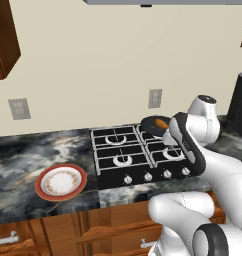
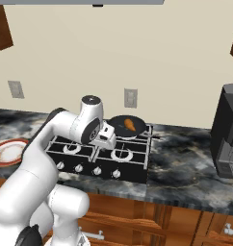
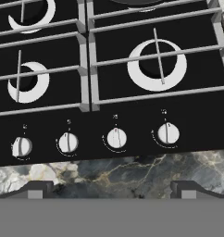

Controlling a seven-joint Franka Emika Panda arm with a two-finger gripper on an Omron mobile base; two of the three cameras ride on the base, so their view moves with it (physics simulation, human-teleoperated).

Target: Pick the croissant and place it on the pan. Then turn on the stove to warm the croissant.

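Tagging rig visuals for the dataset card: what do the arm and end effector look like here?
The arm is glossy white, built of rounded tubular links with dark grey to black bands and caps at the joints. No loose cables or markings show. The end effector is a boxy white hand; in the hand view its two finger tips are small, dark grey and blocky.

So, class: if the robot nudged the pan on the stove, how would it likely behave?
The pan sits on raised grates of the stove, so it would probably scrape or catch rather than glide. It looks shallow, so the croissant lying loose inside might shift. Its wide flat base makes tipping unlikely.
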